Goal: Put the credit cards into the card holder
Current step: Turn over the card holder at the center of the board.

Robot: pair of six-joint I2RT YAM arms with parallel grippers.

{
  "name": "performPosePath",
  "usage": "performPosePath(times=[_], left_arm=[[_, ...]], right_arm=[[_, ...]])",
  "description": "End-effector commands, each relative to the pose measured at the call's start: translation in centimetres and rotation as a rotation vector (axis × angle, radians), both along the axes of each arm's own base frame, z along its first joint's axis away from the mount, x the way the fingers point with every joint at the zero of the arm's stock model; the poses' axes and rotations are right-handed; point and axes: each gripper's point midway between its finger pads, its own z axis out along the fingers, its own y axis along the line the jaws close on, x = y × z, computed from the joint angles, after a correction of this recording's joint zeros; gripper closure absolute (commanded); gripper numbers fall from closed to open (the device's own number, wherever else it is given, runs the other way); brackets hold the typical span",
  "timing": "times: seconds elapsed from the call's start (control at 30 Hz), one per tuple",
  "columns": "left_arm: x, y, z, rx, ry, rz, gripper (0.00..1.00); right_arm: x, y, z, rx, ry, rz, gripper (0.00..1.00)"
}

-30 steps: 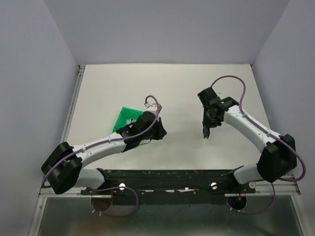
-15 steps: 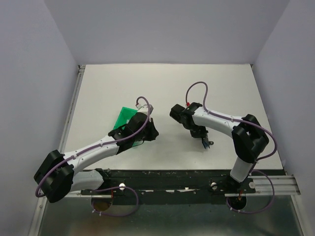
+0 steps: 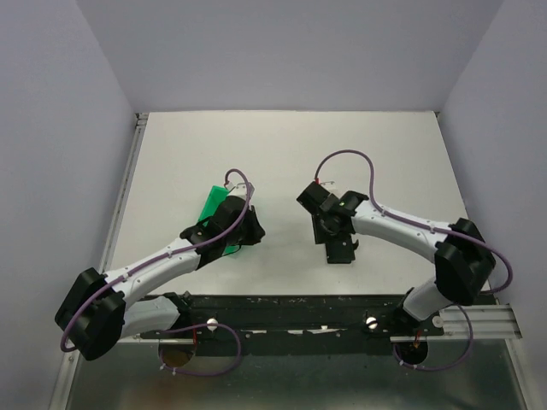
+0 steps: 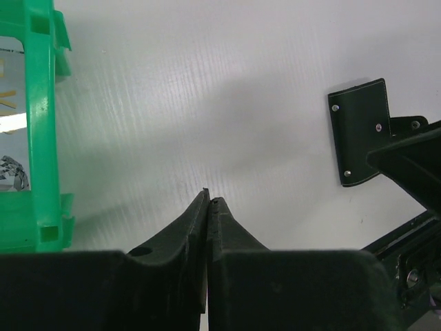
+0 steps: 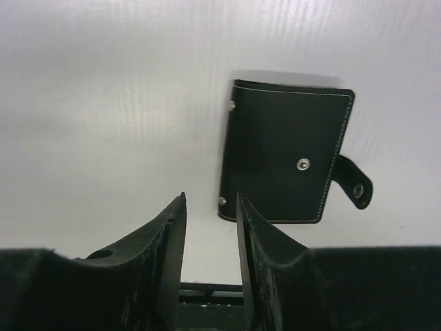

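The card holder (image 5: 286, 162) is a black folded wallet with a small light stud, lying flat and closed on the white table, its strap loose to one side. It also shows in the left wrist view as the card holder (image 4: 358, 141) and in the top view as the card holder (image 3: 342, 254). My right gripper (image 5: 210, 196) stands open just short of its near corner, with nothing between the fingers and touching nothing. My left gripper (image 4: 209, 195) is shut and empty, hovering beside the green bin (image 4: 41, 138). I cannot make out the credit cards; only pale scraps show through the bin's wall.
The green bin (image 3: 215, 205) sits left of centre, partly under my left arm. My right gripper (image 3: 335, 237) and left gripper (image 3: 254, 229) hang about a hand's width apart near the table's middle. A black rail runs along the near edge.
My right arm swung in towards the middle and down, laid the card holder on the table and opened its jaws. My left arm shifted a little left, towards the bin.
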Motion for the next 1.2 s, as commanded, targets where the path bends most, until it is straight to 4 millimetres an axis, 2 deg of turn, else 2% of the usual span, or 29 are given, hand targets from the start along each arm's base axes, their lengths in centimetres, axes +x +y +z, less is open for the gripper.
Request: performPosePath(times=[0.0, 0.07, 0.13, 0.23, 0.3, 0.4, 0.53, 0.63, 0.7, 0.9, 1.17], left_arm=[[0.3, 0.4, 0.6, 0.009, -0.030, 0.000, 0.83], [0.1, -0.4, 0.7, 0.008, -0.035, -0.043, 0.83], [-0.2, -1.4, 0.6, 0.020, -0.038, -0.079, 0.83], [-0.7, -3.7, 0.4, 0.012, -0.036, -0.144, 0.83], [-0.7, -5.1, 0.6, 0.002, -0.038, -0.172, 0.83], [-0.4, -6.6, 0.1, 0.004, -0.018, -0.188, 0.83], [-0.4, -8.3, -0.2, -0.007, 0.013, -0.243, 0.83], [-0.3, -9.1, -0.5, 0.004, 0.024, -0.279, 0.83], [-0.2, -9.5, -0.8, 0.011, 0.037, -0.297, 0.83], [-0.3, -10.8, -2.0, 0.004, 0.074, -0.333, 0.84], [-0.4, -11.8, -4.0, 0.010, 0.122, -0.345, 0.86]], right_arm=[[0.5, 3.4, 3.5, 0.263, -0.110, 0.052, 0.56], [0.5, 1.4, 4.7, 0.260, -0.149, -0.001, 0.56], [0.4, -1.8, 5.0, 0.218, -0.155, -0.111, 0.58], [-0.1, -6.3, 4.6, 0.187, -0.145, -0.290, 0.62], [-0.4, -8.4, 3.9, 0.199, -0.131, -0.390, 0.63], [-1.0, -10.6, 2.7, 0.163, -0.067, -0.475, 0.64], [-0.9, -12.6, 2.0, -0.007, -0.007, -0.497, 0.64], [-0.7, -13.4, 0.8, -0.120, 0.049, -0.483, 0.65], [-0.6, -13.2, -0.2, -0.143, 0.083, -0.463, 0.67], [-0.2, -11.3, -2.6, -0.060, 0.126, -0.403, 0.70], [1.8, -9.0, -3.7, 0.007, 0.135, -0.297, 0.70]])
